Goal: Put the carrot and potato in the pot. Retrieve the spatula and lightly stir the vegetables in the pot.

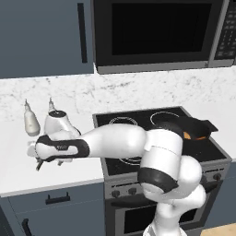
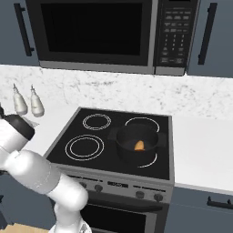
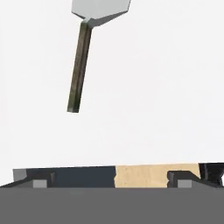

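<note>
The spatula (image 3: 80, 65) lies flat on the white counter, its light-grey blade (image 3: 101, 8) at the top of the hand view and its thin dark handle running down toward my gripper (image 3: 111, 180). The gripper is open, hovers above the counter short of the handle's end, and holds nothing. In the left base view my hand (image 1: 46, 151) reaches low over the counter left of the stove. The black pot (image 2: 136, 144) (image 1: 190, 128) sits on the stove's right front burner. An orange piece (image 2: 139, 145) lies inside it; I cannot tell whether it is the carrot or the potato.
Two white bottles (image 1: 31, 120) (image 2: 36, 105) stand on the counter just behind my hand. The black stove (image 2: 86, 148) lies to the right of the hand, with a microwave (image 2: 95, 32) above it. The counter's front edge (image 1: 50, 186) is close below the hand.
</note>
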Motion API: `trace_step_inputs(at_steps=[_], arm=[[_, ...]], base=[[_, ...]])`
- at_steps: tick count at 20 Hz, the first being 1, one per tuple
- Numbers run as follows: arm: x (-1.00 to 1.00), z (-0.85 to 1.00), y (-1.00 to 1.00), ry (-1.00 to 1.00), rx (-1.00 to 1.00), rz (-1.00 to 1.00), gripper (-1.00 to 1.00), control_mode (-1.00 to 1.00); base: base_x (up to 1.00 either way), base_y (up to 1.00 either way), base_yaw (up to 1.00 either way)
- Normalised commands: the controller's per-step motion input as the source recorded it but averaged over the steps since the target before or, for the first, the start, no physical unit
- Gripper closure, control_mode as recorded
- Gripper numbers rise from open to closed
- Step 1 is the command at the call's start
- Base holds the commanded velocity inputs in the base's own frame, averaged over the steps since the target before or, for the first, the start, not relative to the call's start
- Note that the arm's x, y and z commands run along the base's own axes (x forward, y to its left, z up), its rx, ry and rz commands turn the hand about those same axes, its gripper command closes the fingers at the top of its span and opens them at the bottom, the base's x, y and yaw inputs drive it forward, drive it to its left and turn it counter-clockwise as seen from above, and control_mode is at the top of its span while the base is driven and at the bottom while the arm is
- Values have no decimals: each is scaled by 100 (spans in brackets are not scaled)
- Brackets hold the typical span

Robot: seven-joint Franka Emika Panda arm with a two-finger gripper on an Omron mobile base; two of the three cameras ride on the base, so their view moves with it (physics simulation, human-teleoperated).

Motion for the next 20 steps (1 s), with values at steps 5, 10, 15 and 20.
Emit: trace_step_inputs(at_steps=[5, 10, 15, 20], arm=[[40, -22, 39, 2, 0, -2, -100, -100], [24, -2, 39, 0, -1, -6, -100, -100], [23, -31, 25, 3, -1, -5, -100, -100], [8, -48, 11, 0, -1, -2, -100, -100]], base=[[0, 0, 0], [0, 0, 0], [0, 0, 0], [0, 0, 0]])
